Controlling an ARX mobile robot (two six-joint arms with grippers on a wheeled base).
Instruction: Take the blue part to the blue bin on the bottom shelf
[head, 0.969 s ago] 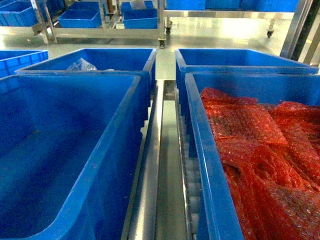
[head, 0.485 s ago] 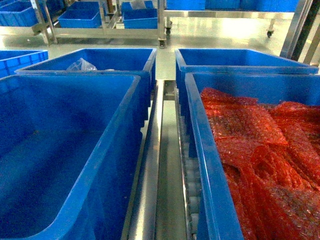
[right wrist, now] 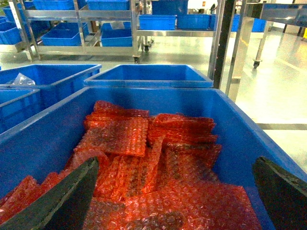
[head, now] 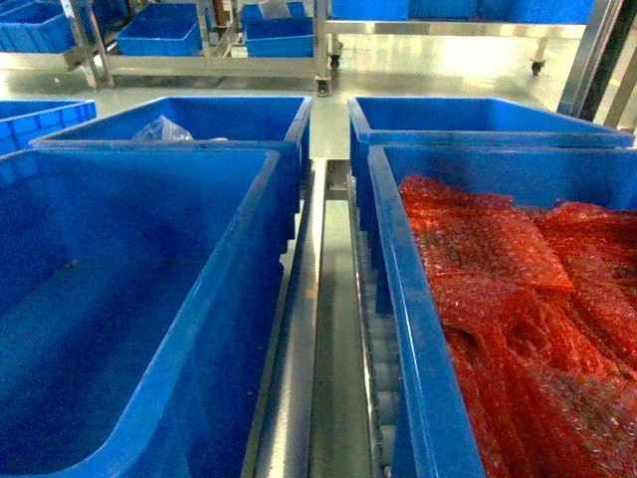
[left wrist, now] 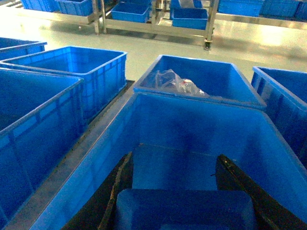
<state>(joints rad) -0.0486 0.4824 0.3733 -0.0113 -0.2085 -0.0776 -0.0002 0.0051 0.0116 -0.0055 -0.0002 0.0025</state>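
Saw the bottom shelf [head: 328, 329] as shiny rails and a roller track, running from 6 to 12 o'clock up the middle of the head view. Found the blue bin [head: 229, 299] on it at 8 o'clock, with nothing showing inside from the head. Found a second bin [head: 408, 329] at 4 o'clock, heaped with red bubble wrap [head: 498, 299]. Noted a far bin [head: 249, 119] at 11 o'clock, behind the blue bin, with a clear plastic bag [head: 162, 129] in it. From the left wrist, saw the left tool [left wrist: 175, 158] over the blue bin's interior, fingers [left wrist: 117, 191] closed against either side of the blue part [left wrist: 184, 208], which sat gripped between them at 6 o'clock. Could not tell whether the part touched the bin floor. From the right wrist, saw the right tool [right wrist: 176, 165] above the red bubble wrap, fingers spread wide at 7 and 5 o'clock, holding nothing
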